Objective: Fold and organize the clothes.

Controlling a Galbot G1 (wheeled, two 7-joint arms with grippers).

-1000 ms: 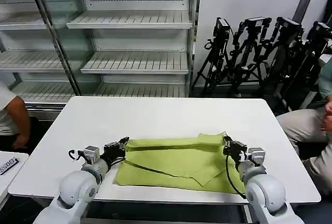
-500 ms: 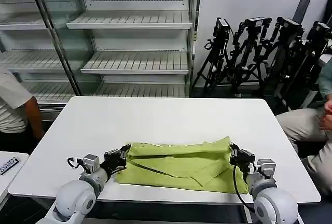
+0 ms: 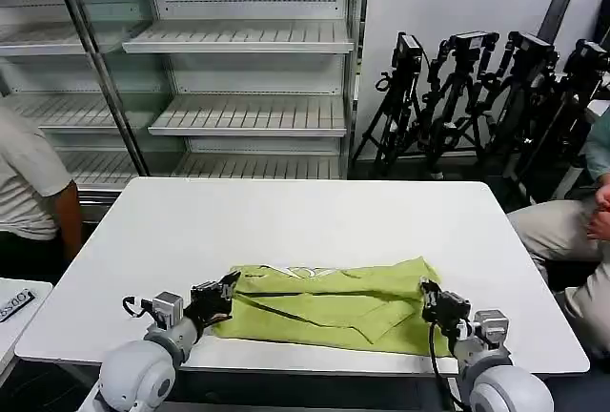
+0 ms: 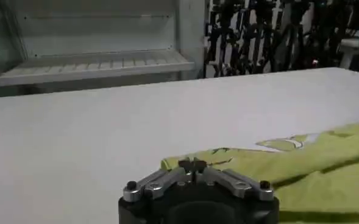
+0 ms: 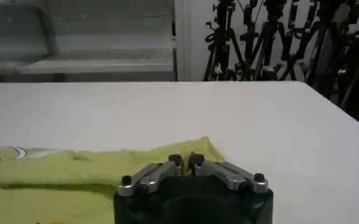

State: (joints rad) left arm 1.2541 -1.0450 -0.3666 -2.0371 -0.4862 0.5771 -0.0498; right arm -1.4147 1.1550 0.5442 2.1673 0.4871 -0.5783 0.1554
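**Both corners pinched, fold coming toward me**

Nearest me, my left gripper [image 3: 225, 290] and my right gripper [image 3: 427, 296] sit low at the near edge of the white table [image 3: 315, 212]. Each has its fingers pressed together on a corner of the lime T-shirt [image 3: 329, 305]; the left wrist view shows the tips meeting on the cloth's edge [image 4: 192, 163], and the right wrist view shows the same [image 5: 187, 159].

The T-shirt lies in a long, flat band across the near part of the table between the two grippers, with a white printed design [image 3: 303, 271] showing along its far edge.

To do this fold well, I judge I should keep both hands level and moving together, so the top layer lands square on the layer beneath without a skewed hem. The cloth is thin; too much sideways tension would drag the whole bundle rather than lay it down.

Beyond the table stand metal shelves [image 3: 238, 45], all bare, and a cluster of black tripods [image 3: 477, 97] to the right.
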